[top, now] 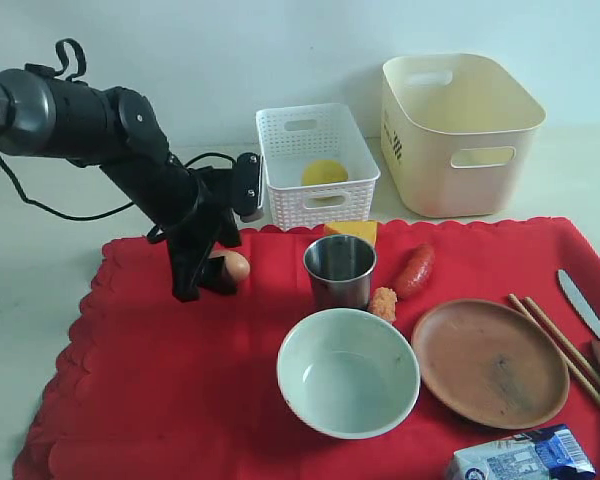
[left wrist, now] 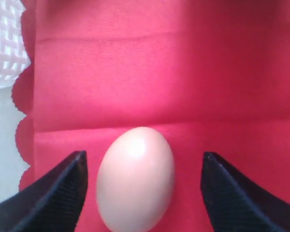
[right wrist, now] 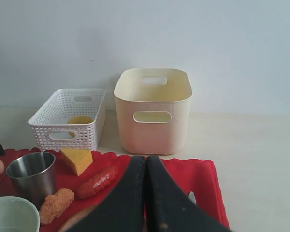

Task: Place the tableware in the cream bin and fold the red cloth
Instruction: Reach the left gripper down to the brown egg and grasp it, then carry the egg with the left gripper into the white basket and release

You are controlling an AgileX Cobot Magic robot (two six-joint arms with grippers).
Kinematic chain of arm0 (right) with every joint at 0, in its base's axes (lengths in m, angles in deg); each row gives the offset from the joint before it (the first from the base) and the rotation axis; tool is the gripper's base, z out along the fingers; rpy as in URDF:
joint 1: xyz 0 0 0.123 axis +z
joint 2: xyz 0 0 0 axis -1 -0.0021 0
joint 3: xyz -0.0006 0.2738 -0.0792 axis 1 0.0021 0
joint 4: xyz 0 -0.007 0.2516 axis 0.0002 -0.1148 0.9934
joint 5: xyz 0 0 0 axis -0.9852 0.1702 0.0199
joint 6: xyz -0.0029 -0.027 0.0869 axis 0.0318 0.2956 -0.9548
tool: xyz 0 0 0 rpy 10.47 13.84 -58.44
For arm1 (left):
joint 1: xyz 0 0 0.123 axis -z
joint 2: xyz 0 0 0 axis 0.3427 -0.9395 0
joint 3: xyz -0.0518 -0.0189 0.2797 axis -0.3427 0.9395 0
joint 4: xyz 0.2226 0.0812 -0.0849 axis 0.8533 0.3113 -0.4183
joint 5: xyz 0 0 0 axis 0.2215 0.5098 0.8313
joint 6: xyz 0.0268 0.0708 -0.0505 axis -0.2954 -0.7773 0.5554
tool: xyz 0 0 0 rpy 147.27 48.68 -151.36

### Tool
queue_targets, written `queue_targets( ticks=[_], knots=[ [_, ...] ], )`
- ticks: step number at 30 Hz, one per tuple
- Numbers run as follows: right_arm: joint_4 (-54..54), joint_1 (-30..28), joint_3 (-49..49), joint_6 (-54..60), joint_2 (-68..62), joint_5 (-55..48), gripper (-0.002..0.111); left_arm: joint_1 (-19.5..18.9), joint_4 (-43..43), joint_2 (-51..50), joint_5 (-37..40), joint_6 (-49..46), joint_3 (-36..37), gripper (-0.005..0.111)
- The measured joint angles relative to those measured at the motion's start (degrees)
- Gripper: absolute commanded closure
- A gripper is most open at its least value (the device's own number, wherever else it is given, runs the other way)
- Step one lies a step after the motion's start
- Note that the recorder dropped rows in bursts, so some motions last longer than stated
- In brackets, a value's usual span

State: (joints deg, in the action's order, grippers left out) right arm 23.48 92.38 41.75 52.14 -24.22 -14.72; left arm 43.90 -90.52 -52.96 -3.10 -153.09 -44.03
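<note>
The left gripper (left wrist: 142, 162) has its jaws apart, flanking the egg (left wrist: 135, 179) without contact; the egg lies on the red cloth (left wrist: 183, 72). The right gripper (right wrist: 146, 164) has its jaws pressed together, empty. The bowl (top: 348, 372), cup (top: 340, 270), plate (top: 490, 362), chopsticks (top: 560, 350) and knife (top: 585, 305) rest on the red cloth; the cream bin (top: 460, 130) stands behind it.

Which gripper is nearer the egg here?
Left. The left gripper straddles the egg, open, one finger on each side. The right gripper is shut, far off near the red cloth's opposite end.
</note>
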Motion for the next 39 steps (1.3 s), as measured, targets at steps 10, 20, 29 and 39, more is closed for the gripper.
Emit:
queue_targets(
  ticks=[10, 20, 29, 39],
  knots=[
    [0.0, 0.0, 0.0, 0.0, 0.0, 0.0, 0.108, 0.0, 7.6, -0.2, 0.6, 9.4, -0.7, 0.107],
    [0.0, 0.0, 0.0, 0.0, 0.0, 0.0, 0.108, 0.0, 5.5, 11.5, -1.1, 13.4, -0.7, 0.107],
    [0.0, 0.0, 0.0, 0.0, 0.0, 0.0, 0.108, -0.1, -7.8, 9.9, -8.8, 13.4, -7.7, 0.107],
    [0.0, 0.0, 0.0, 0.0, 0.0, 0.0, 0.108, -1.6, -30.2, -0.9, -11.0, 11.2, -19.4, 0.107]
  ],
)
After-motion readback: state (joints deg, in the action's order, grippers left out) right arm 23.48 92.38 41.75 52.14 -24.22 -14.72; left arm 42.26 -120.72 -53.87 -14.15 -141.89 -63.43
